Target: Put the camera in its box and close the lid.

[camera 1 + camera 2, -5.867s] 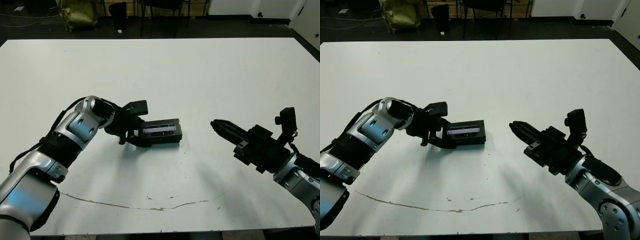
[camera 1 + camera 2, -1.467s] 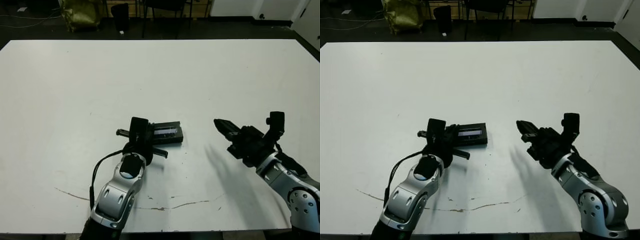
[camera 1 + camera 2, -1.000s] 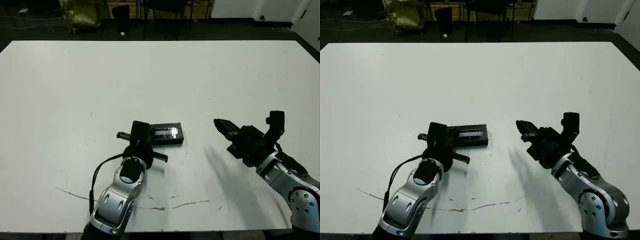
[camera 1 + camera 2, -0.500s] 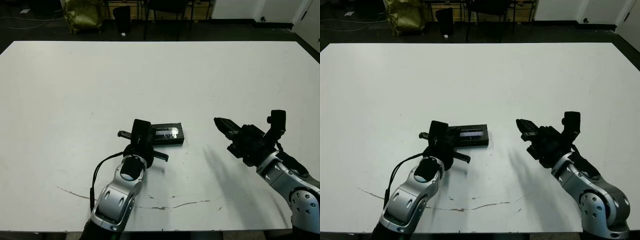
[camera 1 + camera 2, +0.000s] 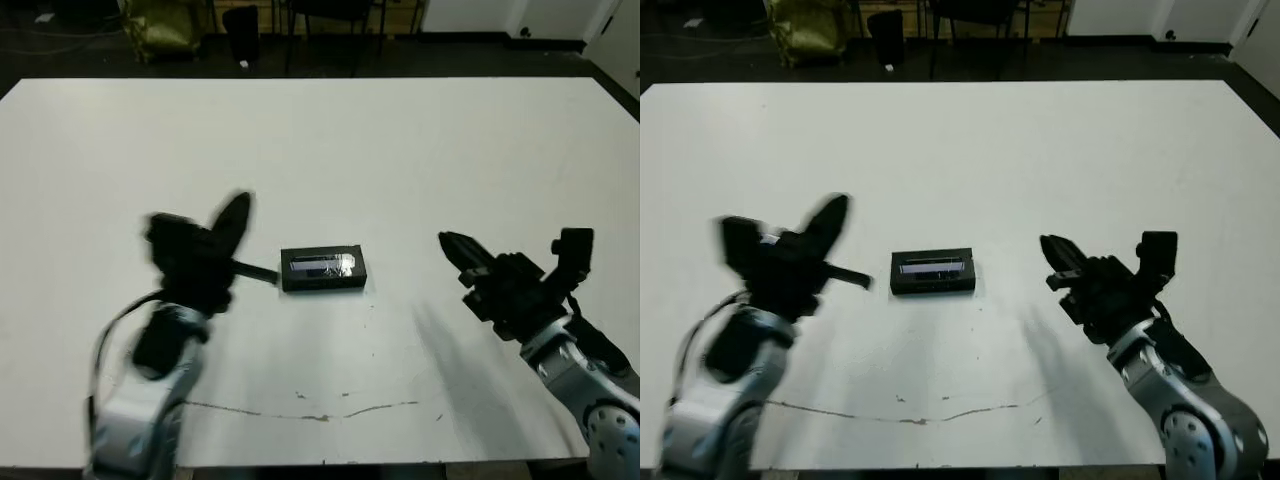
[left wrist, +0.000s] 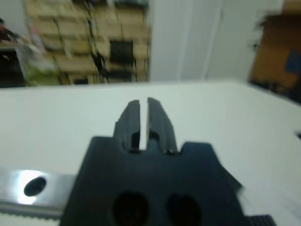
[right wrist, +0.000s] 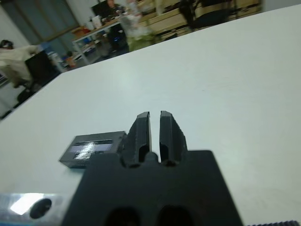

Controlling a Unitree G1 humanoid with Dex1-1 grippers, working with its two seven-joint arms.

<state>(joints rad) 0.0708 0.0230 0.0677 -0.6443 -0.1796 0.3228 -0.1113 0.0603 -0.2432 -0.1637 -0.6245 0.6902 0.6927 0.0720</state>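
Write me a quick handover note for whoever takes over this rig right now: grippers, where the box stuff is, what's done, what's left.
Left gripper: shut, empty, raised clear to the left of the box, blurred in the head views.
Right gripper: shut, empty, off to the right of the box.
Lid: sits on the box, near the middle of the white table.
Camera: not visible, presumably inside.
Done: the box looks closed.
Left: confirm the lid is seated.
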